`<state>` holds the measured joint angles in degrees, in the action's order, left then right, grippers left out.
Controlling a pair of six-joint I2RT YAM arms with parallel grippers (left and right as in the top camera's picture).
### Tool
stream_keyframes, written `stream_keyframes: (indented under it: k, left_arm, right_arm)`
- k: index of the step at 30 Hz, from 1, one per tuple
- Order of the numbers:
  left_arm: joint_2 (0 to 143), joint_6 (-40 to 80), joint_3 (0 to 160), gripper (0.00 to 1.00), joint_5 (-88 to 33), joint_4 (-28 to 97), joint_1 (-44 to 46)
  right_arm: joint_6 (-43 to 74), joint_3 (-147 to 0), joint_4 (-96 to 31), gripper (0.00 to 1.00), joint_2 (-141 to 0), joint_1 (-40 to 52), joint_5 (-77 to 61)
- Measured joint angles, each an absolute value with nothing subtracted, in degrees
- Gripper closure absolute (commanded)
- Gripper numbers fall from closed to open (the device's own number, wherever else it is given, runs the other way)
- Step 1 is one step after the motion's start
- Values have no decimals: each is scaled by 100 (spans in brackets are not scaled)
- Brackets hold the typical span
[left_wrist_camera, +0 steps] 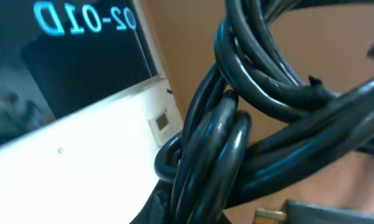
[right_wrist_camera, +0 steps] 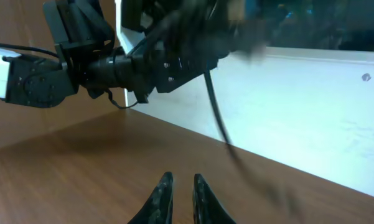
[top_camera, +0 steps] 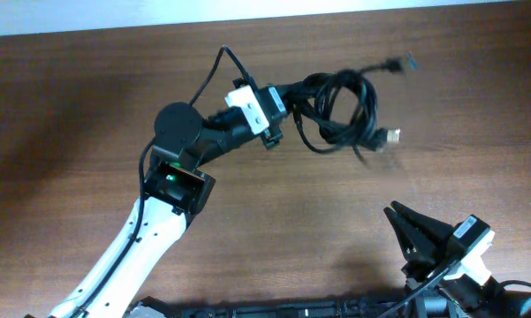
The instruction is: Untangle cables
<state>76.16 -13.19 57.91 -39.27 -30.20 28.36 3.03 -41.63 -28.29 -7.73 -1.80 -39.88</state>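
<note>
Cables (top_camera: 340, 110) hang as one knotted bundle over the far half of the table (top_camera: 88, 106), right of its middle and short of the far edge. As far as the right wrist view shows, they are lifted clear of the wood. The left gripper (top_camera: 270, 113) is clamped tight on the bundle's left side, where several strands cross and wrap one another. Two ends stick out on the right, both blurred: a lower plug (top_camera: 390, 137) and a farther plug (top_camera: 398, 64) toward the far edge.

The right gripper (top_camera: 392, 210) sits well apart, near the table's front right corner. Its jaws are almost together with only a slit between them, and nothing is in them.

Judging from this, the step in hand is to get a second hold and work one cord free. To do it well, the left grip should act as a steady anchor, held high enough that the loops hang open. The right gripper would need to widen before going in, then take a single end rather than a loop; the lower plug looks the easier one. Draw it out slowly along the way its cord runs through the coil. Pulling straight away from the anchor would likely cinch the knot. A loose strand (right_wrist_camera: 216, 121) dangles toward the table and could snag.
</note>
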Motion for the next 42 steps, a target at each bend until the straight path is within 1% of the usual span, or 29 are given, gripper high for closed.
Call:
stream_keyframes:
  k: [2, 3, 4, 5, 6, 9, 11, 15, 18, 22, 25, 29, 34, 38, 42]
  left_arm:
    - [7616, -1831, 5791, 100, -3964, -3035, 2836]
    - [7616, -1997, 5791, 100, -3966, -3094, 2836]
    - [7616, -2134, 5791, 100, -3966, -3138, 2836]
    - [7616, -2206, 5791, 100, -3968, -3162, 2836]
    - [7612, -2235, 5791, 100, -3970, -3164, 2836]
    - [7612, -2001, 5791, 100, -3988, -3183, 2836]
    - [7612, -1540, 5791, 100, -3999, -3264, 2836]
    - [7607, 211, 5791, 100, -4012, -3680, 2838]
    - [7607, 1286, 5791, 100, -4012, -3918, 2842]
    - [7605, 2281, 5791, 100, -4051, -4060, 2908]
    - [7605, 2567, 5791, 100, -4056, -4058, 3162]
    - [7605, 2639, 5791, 100, -4056, -4058, 3535]
    - [7605, 2434, 5791, 100, -4056, -4060, 3806]
    - [7605, 2161, 5791, 100, -4053, -4060, 3955]
    - [7605, 2049, 5791, 100, -4051, -4060, 4069]
  right_arm:
    - [307, -4163, -2832, 90, -773, -180, -3988]
    - [305, -4163, -2834, 73, -773, -180, -3988]
    - [301, -4163, -2834, 52, -773, -180, -3988]
    - [301, -4163, -2840, 39, -773, -180, -3983]
    - [320, -4163, -2838, 32, -773, -180, -3970]
    - [296, -4165, -2832, 23, -773, -180, -3946]
    - [287, -4165, -2832, 21, -773, -180, -3881]
    - [301, -4163, -2663, 20, -773, -183, -3771]
    - [305, -4163, -2318, 19, -773, -180, -3750]
    - [305, -4163, -1824, 19, -856, -180, -3780]
    - [303, -4163, -1535, 19, -1031, -180, -3865]
    - [307, -4163, -1127, 19, -1313, -183, -4101]
    - [305, -4163, -718, 20, -1739, -180, -4591]
    - [307, -4163, -635, 26, -2025, -180, -4956]
    - [301, -4163, -635, 26, -2215, -180, -5205]
